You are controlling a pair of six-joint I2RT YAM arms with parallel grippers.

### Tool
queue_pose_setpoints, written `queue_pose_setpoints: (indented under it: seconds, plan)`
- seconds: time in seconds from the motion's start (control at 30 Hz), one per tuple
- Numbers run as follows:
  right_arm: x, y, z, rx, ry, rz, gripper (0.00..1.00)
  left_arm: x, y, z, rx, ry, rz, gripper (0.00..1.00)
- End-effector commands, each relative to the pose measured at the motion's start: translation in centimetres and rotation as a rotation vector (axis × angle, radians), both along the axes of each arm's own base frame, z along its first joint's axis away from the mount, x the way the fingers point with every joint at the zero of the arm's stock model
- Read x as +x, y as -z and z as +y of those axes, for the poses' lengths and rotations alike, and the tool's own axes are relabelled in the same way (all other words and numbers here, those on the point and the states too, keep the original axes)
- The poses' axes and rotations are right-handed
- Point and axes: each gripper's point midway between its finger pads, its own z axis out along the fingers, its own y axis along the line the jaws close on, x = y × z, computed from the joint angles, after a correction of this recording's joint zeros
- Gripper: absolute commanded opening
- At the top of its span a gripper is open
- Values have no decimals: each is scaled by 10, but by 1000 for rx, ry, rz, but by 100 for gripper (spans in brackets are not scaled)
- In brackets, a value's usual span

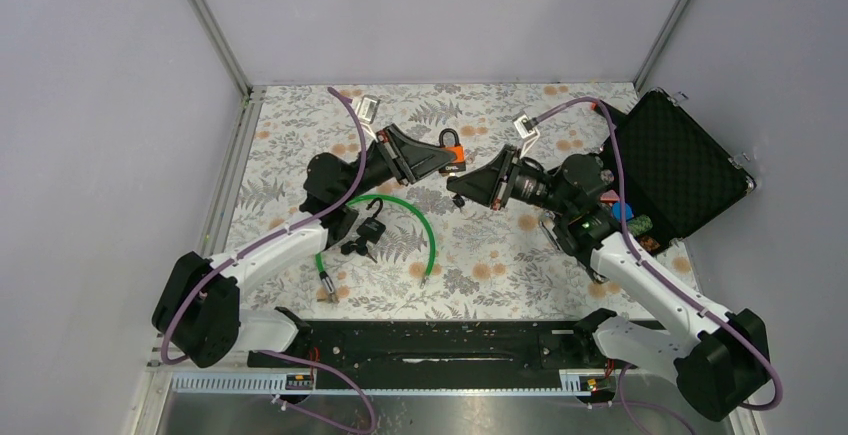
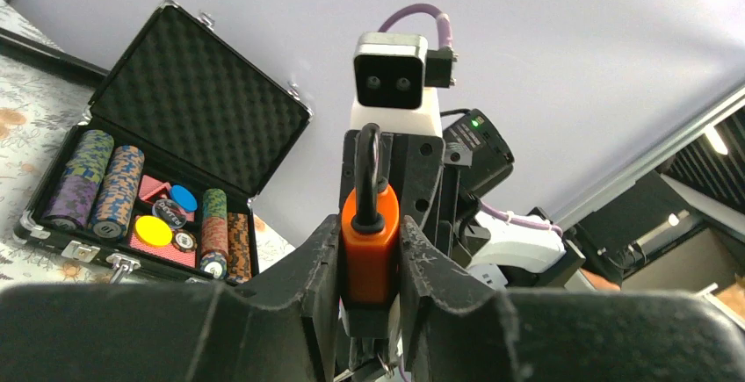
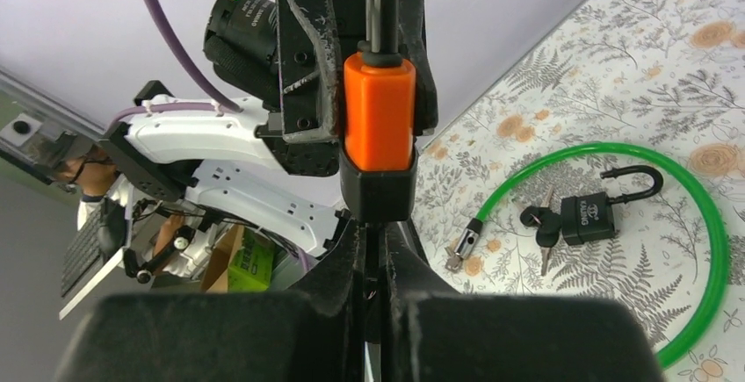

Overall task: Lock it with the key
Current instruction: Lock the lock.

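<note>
Near, on the floral-patterned bench (image 1: pixel 500 255): looped green cable (image 1: pixel 433 240) and spare black padlock (image 3: pixel 590 217), lying idle. Mid-scene, aloft: orange padlock with black shackle (image 1: pixel 452 155), pinched by left pincer (image 2: pixel 369 250), probably to steady it for turning. Long axis roughly near–far, shackle far, keyway near. Right pincer (image 3: pixel 379 241) pressed together at the keyway, seemingly on a thin key hidden between its fingers. Far right: open black chip case (image 1: pixel 680 165).

Even bright light, soft shadows, near edges blurred
</note>
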Motion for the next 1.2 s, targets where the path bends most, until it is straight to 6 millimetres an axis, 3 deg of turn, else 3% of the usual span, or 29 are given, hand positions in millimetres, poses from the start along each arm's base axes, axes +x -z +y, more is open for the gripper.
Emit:
queue_pose_setpoints:
  seconds: [0.0,0.17,0.37,0.6,0.73,0.87,0.97,1.07,1.17]
  plan:
    - [-36,58,16,-196,-156,91,0,32,-90,67,-339,-322,-159,0]
    - [-20,91,13,-352,-75,100,0,34,-89,71,-336,-330,-95,0]
    - [-42,86,20,-295,-207,164,0,44,-91,89,-278,-433,-88,0]
    - [-71,58,21,-196,-371,159,0,52,-83,101,-149,-570,-112,0]
    - [-80,36,24,-91,-440,162,0,54,-82,104,-142,-590,-114,0]
    - [-101,12,20,25,-586,138,0,47,-87,100,-134,-563,-171,0]
    - [-108,6,17,54,-629,131,0,44,-89,94,-118,-524,-179,0]
    - [-91,25,25,-4,-532,171,0,43,-91,94,-140,-500,-152,0]
    - [-55,79,26,-241,-257,177,0,46,-91,101,-176,-520,-100,0]
